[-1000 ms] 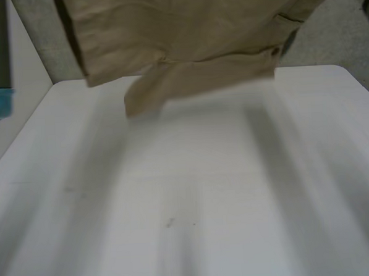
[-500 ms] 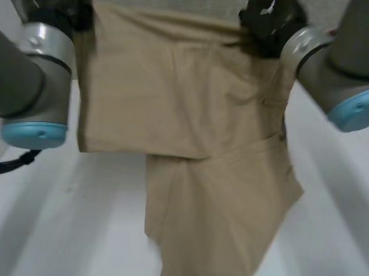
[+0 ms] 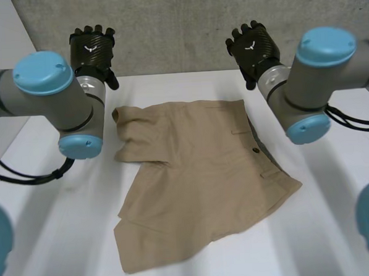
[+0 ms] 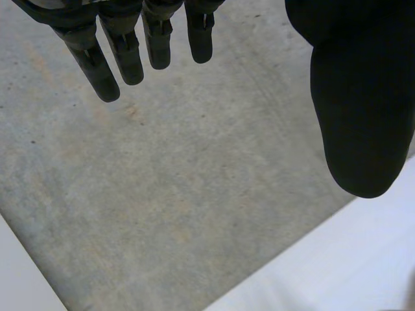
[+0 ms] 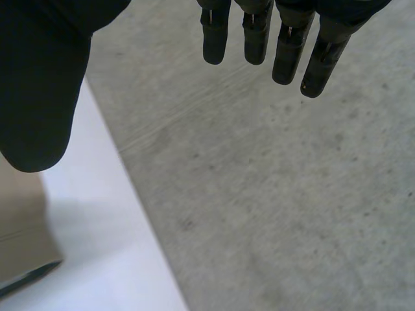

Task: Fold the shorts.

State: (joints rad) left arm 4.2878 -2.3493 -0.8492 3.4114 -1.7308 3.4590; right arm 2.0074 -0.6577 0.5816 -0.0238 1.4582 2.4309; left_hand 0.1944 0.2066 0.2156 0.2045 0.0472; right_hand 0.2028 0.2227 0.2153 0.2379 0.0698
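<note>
Tan shorts (image 3: 199, 174) lie crumpled on the white table (image 3: 337, 216), waistband toward the right side, one leg stretched toward the near left. My left hand (image 3: 92, 49) hovers past the far left corner of the shorts, open, with straight fingers (image 4: 110, 58) and thumb (image 4: 363, 116) holding nothing. Over the far right corner my right hand (image 3: 252, 45) is raised, also open; its fingers (image 5: 259, 32) are spread and empty. A strip of the shorts (image 5: 19, 233) shows under the right thumb (image 5: 39, 84).
A grey concrete wall (image 3: 185, 26) stands just behind the table's far edge, close in front of both hands. White table surface surrounds the shorts on the left, right and near side.
Both hands held the shorts up earlier; now the shorts lie on the table and both hands have let go and moved away, open.
</note>
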